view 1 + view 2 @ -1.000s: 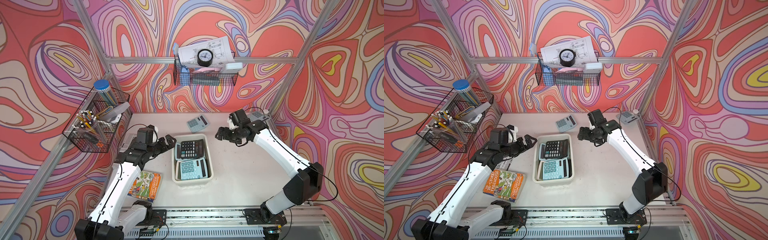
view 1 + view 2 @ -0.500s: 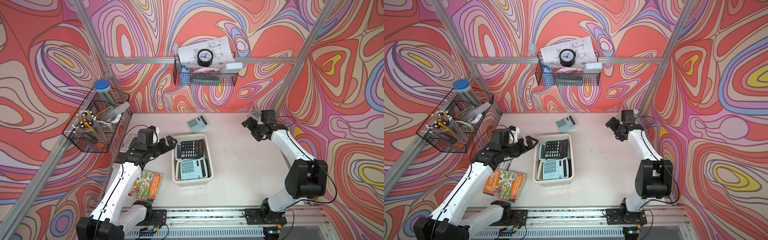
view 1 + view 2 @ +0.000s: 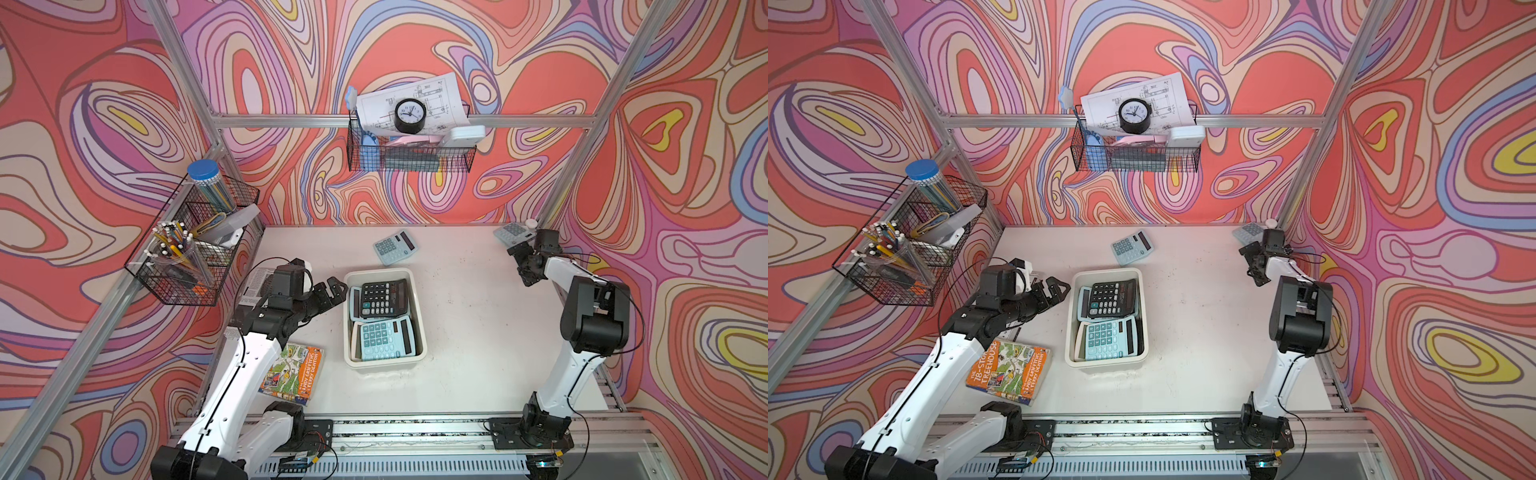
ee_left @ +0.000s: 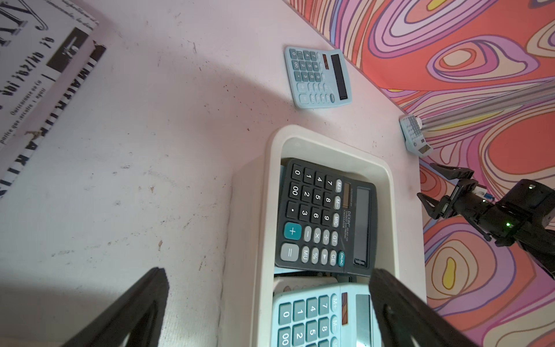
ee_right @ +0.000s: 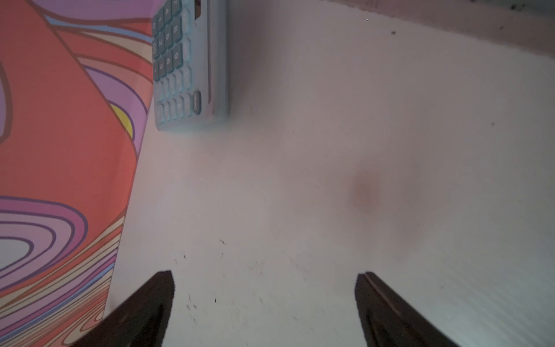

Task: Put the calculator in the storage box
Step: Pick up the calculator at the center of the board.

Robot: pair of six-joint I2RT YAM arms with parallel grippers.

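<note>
The right end effector [image 3: 523, 266], wide and empty, hangs near the far right calculator [image 3: 511, 232]. Next it should grab it for the storage box [image 3: 386, 363].

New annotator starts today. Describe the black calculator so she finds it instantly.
Find the cream storage box on the table. At its end nearer the back wall lies the black calculator. It alone is dark; the other calculators are pale.
</note>
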